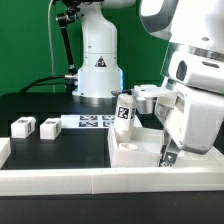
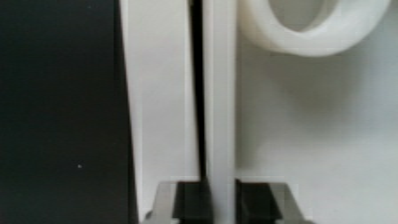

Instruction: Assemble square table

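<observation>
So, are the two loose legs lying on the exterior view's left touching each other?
Apart. The exterior view shows a strip of dark table between the leftmost leg and its neighbour.

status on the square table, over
gripper shut, low at tabletop rim. one leg standing on it, two loose legs apart from it. tabletop edge between the jaws.

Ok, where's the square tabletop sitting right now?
In the exterior view the tabletop lies right of centre, next to the long white border wall at the front, with the marker board on the exterior view's left of it.
</observation>
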Motion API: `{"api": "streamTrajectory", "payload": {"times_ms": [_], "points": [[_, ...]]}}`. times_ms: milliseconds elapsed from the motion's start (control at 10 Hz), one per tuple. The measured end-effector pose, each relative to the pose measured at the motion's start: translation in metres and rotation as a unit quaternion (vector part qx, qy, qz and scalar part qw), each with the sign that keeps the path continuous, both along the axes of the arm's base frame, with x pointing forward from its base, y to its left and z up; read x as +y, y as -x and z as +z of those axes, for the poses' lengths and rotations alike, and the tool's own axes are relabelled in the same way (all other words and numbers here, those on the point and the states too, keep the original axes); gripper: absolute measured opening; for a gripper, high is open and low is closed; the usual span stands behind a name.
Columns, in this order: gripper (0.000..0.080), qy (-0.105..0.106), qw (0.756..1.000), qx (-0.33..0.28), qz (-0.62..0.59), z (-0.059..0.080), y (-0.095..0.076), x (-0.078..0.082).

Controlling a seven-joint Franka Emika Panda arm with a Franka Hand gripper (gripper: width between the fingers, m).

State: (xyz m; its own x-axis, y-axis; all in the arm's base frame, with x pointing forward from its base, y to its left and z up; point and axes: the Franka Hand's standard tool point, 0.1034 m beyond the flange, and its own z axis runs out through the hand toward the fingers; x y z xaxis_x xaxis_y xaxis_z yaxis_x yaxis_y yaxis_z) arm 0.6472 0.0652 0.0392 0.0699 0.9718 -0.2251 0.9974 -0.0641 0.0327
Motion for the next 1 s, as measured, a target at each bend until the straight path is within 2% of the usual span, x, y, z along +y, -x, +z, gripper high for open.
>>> {"api": "streamTrajectory", "payload": {"times_ms": [300,400,500,600,700,800,900,1000], "points": [[0.0063,0.007,1.000,0.017,-0.005,-0.002,0.000,-0.001],[0.0139,0.007,1.000,0.017,-0.006,-0.002,0.000,-0.002],[0.0139,0.007,1.000,0.017,-0.008,-0.001,0.000,-0.003],[0.0324,0.007,1.000,0.012,-0.013,0.003,-0.002,0.000],[0.0460,0.009,1.000,0.007,-0.010,0.009,-0.005,0.002],[0.0460,0.009,1.000,0.004,-0.008,0.014,-0.006,0.001],[0.0603,0.008,1.000,0.001,-0.010,0.022,-0.006,-0.003],[0.0635,0.009,1.000,-0.003,-0.011,0.032,-0.005,-0.006]]}}
